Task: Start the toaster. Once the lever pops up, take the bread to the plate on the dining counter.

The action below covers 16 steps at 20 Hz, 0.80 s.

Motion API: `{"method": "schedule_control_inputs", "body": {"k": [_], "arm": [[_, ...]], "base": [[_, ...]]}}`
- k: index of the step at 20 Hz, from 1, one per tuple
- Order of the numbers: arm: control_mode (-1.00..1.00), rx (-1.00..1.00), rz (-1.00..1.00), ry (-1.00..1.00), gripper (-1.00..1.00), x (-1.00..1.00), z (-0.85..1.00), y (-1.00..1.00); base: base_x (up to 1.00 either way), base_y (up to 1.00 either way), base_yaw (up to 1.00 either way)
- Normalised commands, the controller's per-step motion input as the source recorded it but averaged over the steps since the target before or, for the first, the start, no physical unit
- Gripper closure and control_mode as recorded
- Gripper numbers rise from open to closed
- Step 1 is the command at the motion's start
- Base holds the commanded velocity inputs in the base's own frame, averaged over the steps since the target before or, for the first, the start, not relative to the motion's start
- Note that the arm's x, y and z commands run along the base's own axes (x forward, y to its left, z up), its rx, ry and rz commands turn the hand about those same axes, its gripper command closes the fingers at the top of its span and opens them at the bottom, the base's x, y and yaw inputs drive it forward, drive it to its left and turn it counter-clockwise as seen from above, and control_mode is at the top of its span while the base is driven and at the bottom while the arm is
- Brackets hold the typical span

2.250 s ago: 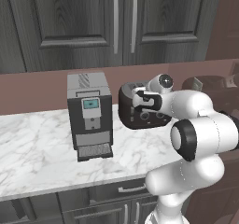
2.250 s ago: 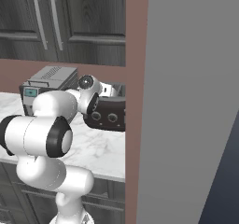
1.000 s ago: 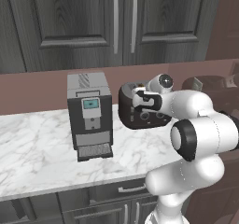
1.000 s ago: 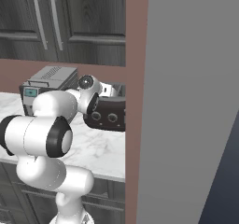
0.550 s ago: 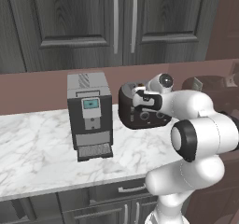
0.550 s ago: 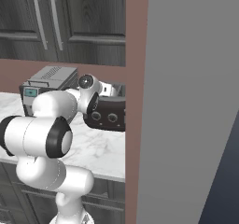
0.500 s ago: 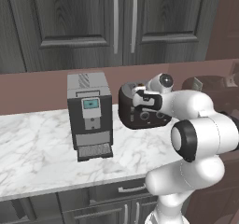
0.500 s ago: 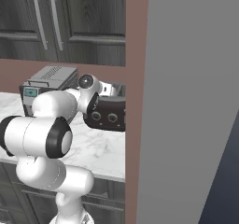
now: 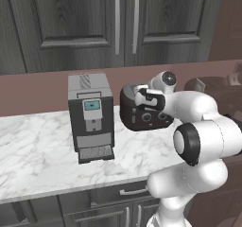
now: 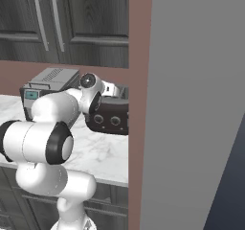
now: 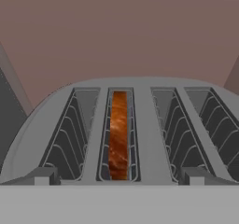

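Dark grey wooden wall cabinets (image 9: pixel 118 22) with 2 slim metal handles hang above a dull reddish-brown back wall (image 9: pixel 42 86). Below them runs the white grey-veined marble surface (image 9: pixel 38 155), carried on dark lower cabinets (image 9: pixel 113 205). In the right base view a broad plain grey wall panel (image 10: pixel 191 104) stands at the right, edged by a reddish-brown strip.

The tall boxy grey coffee machine (image 9: pixel 90 117) stands on the surface, with a small blue screen on its front. Just beside it, on its right in the left base view, sits the dark brown-black rounded toaster (image 9: pixel 139 109), its 2 round knobs facing the robot; it also shows at (image 10: pixel 111 116). The white arm reaches over the toaster, and the 2-finger tool (image 9: pixel 147 98) hangs close above the toaster's top, toward its front. Its fingertips are hidden by the hand, so I cannot tell whether they are apart or together.

From the hand view the toaster's grey top (image 11: pixel 144 125) shows 4 slots with wire guides. The tan-brown slice of bread (image 11: pixel 119 134) stands on edge in the 2nd slot from the left, sunk down inside it.
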Motion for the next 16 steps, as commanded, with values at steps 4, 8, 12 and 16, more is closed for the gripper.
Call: {"method": "schedule_control_inputs", "body": {"k": [4, 8, 12, 16], "arm": [[-1.00, 0.00, 0.01, 0.00, -1.00, 0.07, 0.00, 0.00], [-1.00, 0.00, 0.01, 0.00, -1.00, 0.16, 0.00, 0.00], [-1.00, 0.00, 0.02, 0.00, -1.00, 0.14, 0.00, 0.00], [-1.00, 0.00, 0.03, 0.00, -1.00, 0.08, 0.00, 0.00]], "base": [[0.00, 0.00, 0.00], [0.00, 0.00, 0.00], [0.00, 0.00, 0.00], [0.00, 0.00, 0.00]]}}
